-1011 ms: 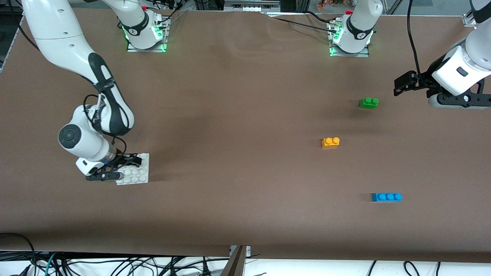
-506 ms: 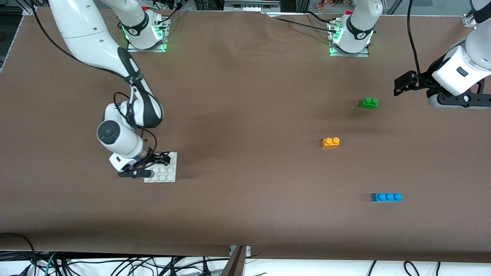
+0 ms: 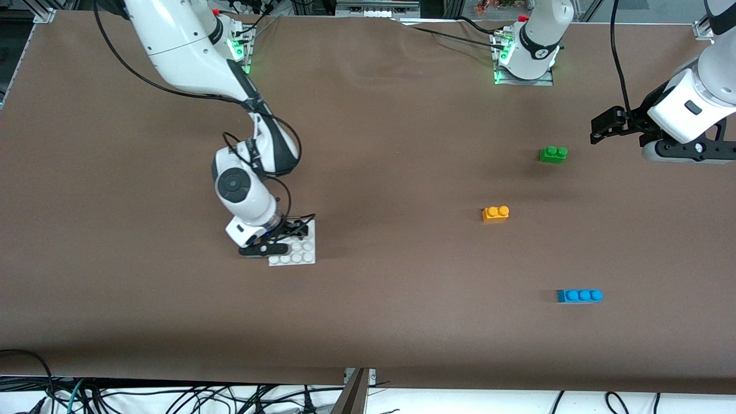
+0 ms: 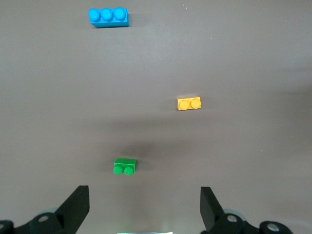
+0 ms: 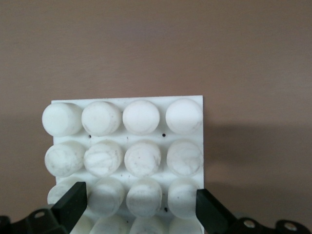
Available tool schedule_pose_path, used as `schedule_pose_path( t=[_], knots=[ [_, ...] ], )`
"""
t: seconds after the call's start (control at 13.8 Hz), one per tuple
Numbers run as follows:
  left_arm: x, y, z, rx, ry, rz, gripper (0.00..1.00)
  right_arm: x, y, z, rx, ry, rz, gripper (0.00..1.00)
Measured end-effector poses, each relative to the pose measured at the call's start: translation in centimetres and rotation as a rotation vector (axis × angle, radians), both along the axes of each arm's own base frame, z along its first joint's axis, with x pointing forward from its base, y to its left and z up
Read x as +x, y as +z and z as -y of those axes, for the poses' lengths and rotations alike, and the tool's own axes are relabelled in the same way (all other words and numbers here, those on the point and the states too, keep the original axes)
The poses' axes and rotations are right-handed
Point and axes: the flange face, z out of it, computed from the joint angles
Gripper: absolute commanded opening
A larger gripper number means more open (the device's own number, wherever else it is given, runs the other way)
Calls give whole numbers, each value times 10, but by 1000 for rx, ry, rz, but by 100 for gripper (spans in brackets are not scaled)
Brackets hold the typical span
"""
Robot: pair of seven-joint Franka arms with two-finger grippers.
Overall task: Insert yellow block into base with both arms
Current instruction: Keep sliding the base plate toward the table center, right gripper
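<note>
Progress: early, nothing inserted | right gripper (image 3: 286, 240) open at base (image 3: 299, 253) edge, mid-table | yellow block (image 3: 495, 214) untouched on table, well apart from base, toward left arm's end | left gripper (image 3: 601, 127) waits over table near green brick (image 3: 553, 154), jaws spread, empty.

The right gripper (image 3: 286, 237), its fingers open at the edge of the base (image 3: 299, 253), has pushed the plate along the table from the right arm's end toward the middle, bringing it closer to the yellow block (image 3: 495, 214) than in the earlier pictures.
</note>
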Motion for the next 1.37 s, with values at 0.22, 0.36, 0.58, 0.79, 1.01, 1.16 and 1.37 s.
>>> schedule_pose_path(
  t=[0.22, 0.36, 0.58, 0.79, 1.01, 1.16, 1.37],
  knots=[
    [0, 0, 0, 0, 0, 0, 100, -10, -1, -41, 16, -27, 8, 100],
    [0, 0, 0, 0, 0, 0, 100, -18, -1, -65, 26, -40, 13, 100],
    [0, 0, 0, 0, 0, 0, 100, -32, -2, -104, 43, -61, 19, 100],
    [0, 0, 0, 0, 0, 0, 100, -45, -3, -138, 59, -65, 27, 100],
    [0, 0, 0, 0, 0, 0, 100, -61, -4, -167, 72, -68, 30, 100],
    [0, 0, 0, 0, 0, 0, 100, -73, -4, -185, 80, -71, 29, 100],
    [0, 0, 0, 0, 0, 0, 100, -93, -5, -217, 96, -89, 30, 100]
  ],
)
